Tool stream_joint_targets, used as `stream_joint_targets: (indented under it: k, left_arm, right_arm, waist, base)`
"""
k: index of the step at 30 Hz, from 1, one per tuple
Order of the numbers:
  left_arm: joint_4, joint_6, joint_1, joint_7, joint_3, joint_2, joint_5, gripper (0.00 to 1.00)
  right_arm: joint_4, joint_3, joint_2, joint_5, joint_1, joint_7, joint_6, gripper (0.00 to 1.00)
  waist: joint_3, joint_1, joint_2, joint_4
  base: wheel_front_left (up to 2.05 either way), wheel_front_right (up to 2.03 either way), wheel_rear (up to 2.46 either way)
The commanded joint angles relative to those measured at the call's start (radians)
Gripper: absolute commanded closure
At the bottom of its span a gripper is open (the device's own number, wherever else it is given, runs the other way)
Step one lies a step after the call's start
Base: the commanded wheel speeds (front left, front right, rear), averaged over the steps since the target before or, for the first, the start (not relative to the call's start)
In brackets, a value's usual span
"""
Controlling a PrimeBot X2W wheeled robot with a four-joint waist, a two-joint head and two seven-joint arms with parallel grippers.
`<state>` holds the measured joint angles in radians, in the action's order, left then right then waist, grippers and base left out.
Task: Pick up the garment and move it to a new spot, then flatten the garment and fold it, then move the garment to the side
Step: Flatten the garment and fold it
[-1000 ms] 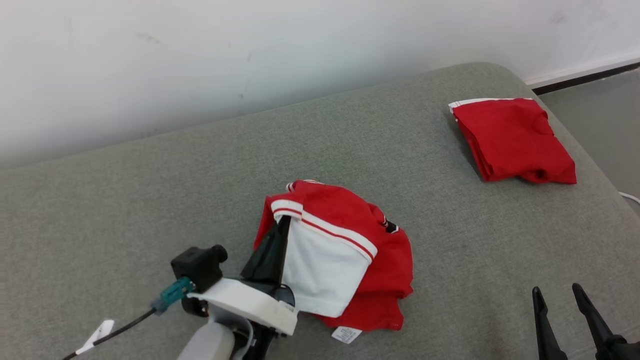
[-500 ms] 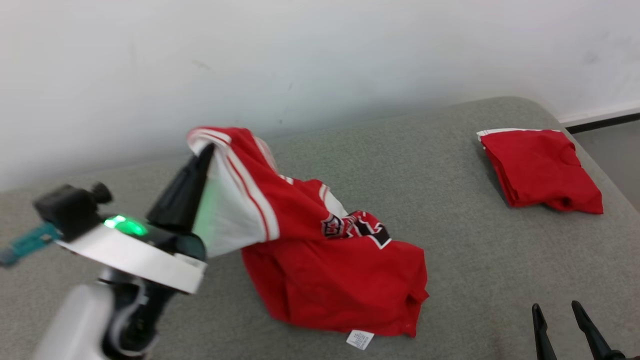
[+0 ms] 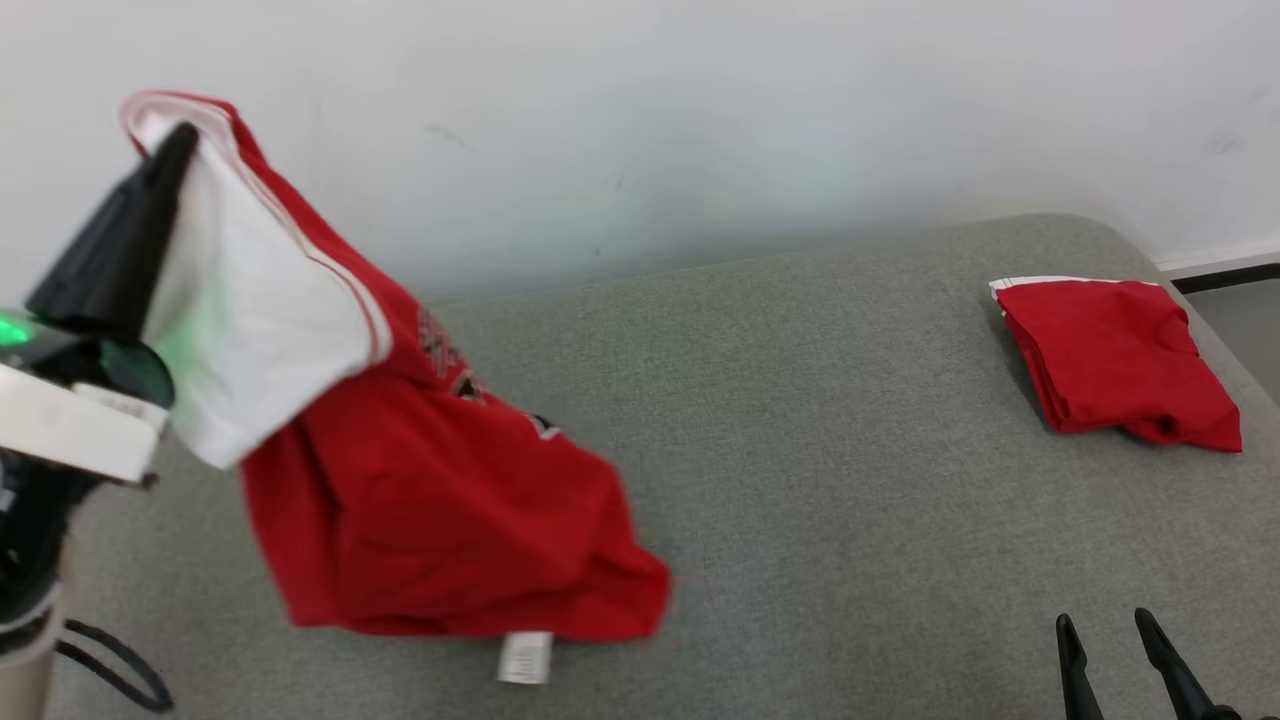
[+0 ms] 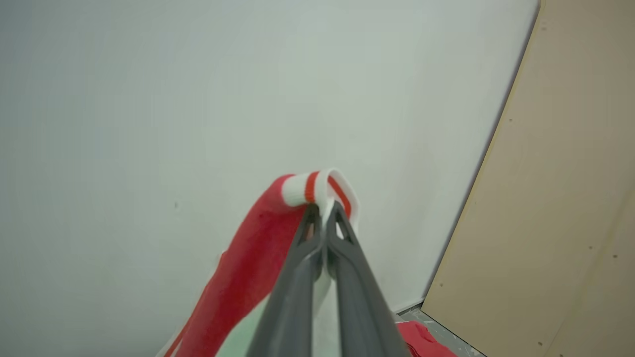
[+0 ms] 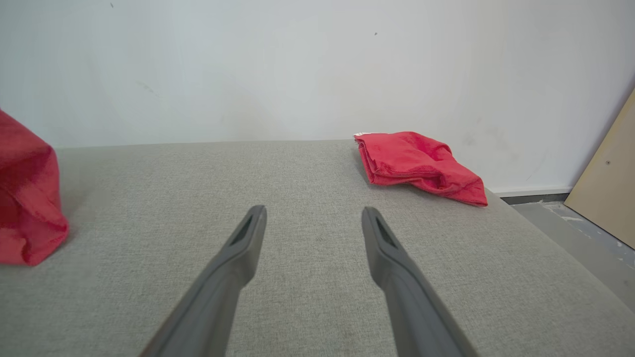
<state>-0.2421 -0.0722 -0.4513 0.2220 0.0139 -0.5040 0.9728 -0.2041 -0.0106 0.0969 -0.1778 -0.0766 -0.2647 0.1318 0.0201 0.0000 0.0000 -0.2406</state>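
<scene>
We look down from the head view on a grey cushioned surface (image 3: 850, 480) set against a plain white wall (image 3: 700, 120). At the far left of that view the left gripper (image 3: 183, 140) is raised high, its two dark fingers pressed together and clenched on the garment (image 3: 430, 520), a red jersey with a white sleeve panel (image 3: 250, 310) edged in thin red stripes. The pinch is on the sleeve cuff (image 4: 317, 186). In the left wrist view, the white band with its red stripe folds over the gripper's tips, with the wall behind them. From that hold the garment hangs down and to the right as a bunched red mass over the left part of the surface, blurred in the head view. A dark printed crest (image 3: 450, 370) shows partway down it and a small white label (image 3: 525, 658) dangles from its lower hem. We cannot tell whether the hem touches the surface or hangs just above it. In the right wrist view its red bulk sits low at the left edge. A green light (image 3: 12, 330) glows on the left wrist housing. The right gripper (image 3: 1103, 625) is low at the bottom right of the head view, its fingers spread apart and grasping nothing, pointing across bare grey fabric. Well apart from both, a second red garment (image 3: 1120, 365) lies folded near the far right corner of the surface. Beyond that corner are a strip of grey floor (image 5: 570, 223) and a beige board (image 5: 610, 198) leaning by the wall.
</scene>
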Motion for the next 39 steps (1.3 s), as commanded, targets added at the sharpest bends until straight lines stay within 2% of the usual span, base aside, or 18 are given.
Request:
stream_joint_targets:
  k: [1, 7, 11, 14, 18, 26, 30, 35, 37, 38, 39]
  left_arm:
    - [-0.006, 0.008, -0.029, 0.016, -0.024, -0.025, 0.025, 1.00]
    - [0.012, 0.012, -0.076, 0.060, -0.048, -0.069, 0.045, 1.00]
    - [0.032, 0.001, -0.105, 0.098, 0.027, -0.043, 0.049, 1.00]
    - [0.065, -0.010, -0.127, 0.106, 0.115, 0.015, 0.040, 1.00]
    - [0.124, -0.027, -0.135, 0.103, 0.257, 0.133, 0.034, 1.00]
    - [0.293, -0.052, -0.165, 0.073, 0.524, 0.360, 0.003, 1.00]
    - [0.378, -0.058, -0.200, 0.054, 0.641, 0.419, 0.000, 1.00]
    - [0.470, -0.059, -0.250, -0.002, 0.752, 0.448, 0.024, 1.00]
    - [0.512, -0.059, -0.270, -0.040, 0.785, 0.447, 0.004, 0.51]
    - [0.530, -0.059, -0.277, -0.055, 0.803, 0.449, -0.004, 0.06]
    - [0.551, -0.059, -0.283, -0.068, 0.823, 0.450, -0.010, 0.00]
  right_arm:
    - [-0.003, 0.000, 0.000, -0.002, -0.005, 0.001, -0.002, 0.00]
    - [-0.004, 0.009, 0.000, -0.003, -0.007, 0.001, -0.002, 0.00]
    - [-0.006, 0.016, 0.001, -0.003, 0.000, 0.001, -0.002, 0.00]
    - [-0.010, 0.024, 0.005, -0.004, 0.014, 0.001, -0.002, 0.00]
    - [-0.015, 0.046, 0.012, -0.008, 0.034, 0.001, -0.002, 0.00]
    - [-0.030, 0.075, 0.000, -0.024, 0.072, 0.001, -0.002, 0.00]
    - [-0.038, 0.088, -0.015, -0.030, 0.086, 0.001, -0.002, 0.00]
    - [-0.046, 0.093, -0.028, -0.035, 0.101, 0.001, -0.002, 0.00]
    - [-0.050, 0.096, -0.033, -0.037, 0.105, 0.001, -0.002, 0.00]
    - [-0.050, 0.095, -0.034, -0.038, 0.107, 0.001, -0.002, 0.00]
    - [-0.052, 0.092, -0.036, -0.038, 0.108, 0.001, -0.002, 0.00]
  waist:
    - [-0.002, 0.0000, 0.0000, 0.002]
    - [-0.004, 0.0000, 0.0000, 0.004]
    - [0.000, 0.0000, 0.0000, 0.006]
    - [0.004, 0.0000, 0.0000, 0.002]
    - [0.013, 0.0000, 0.0000, -0.021]
    - [0.065, 0.0000, 0.0000, -0.116]
    - [0.098, 0.0000, 0.0000, -0.169]
    - [0.133, 0.0000, 0.0000, -0.224]
    - [0.141, 0.0000, 0.0000, -0.237]
    - [0.144, 0.0000, 0.0000, -0.241]
    - [0.145, 0.0000, 0.0000, -0.243]
  base:
    - [0.00, 0.00, 0.00]
    - [0.00, 0.00, 0.00]
    - [0.00, 0.00, 0.00]
    - [0.00, 0.00, 0.00]
    - [0.00, 0.00, 0.00]
    - [0.00, 0.00, 0.00]
    - [0.00, 0.00, 0.00]
    - [0.00, 0.00, 0.00]
    - [0.00, 0.00, 0.00]
    - [0.00, 0.00, 0.00]
    - [0.00, 0.00, 0.00]
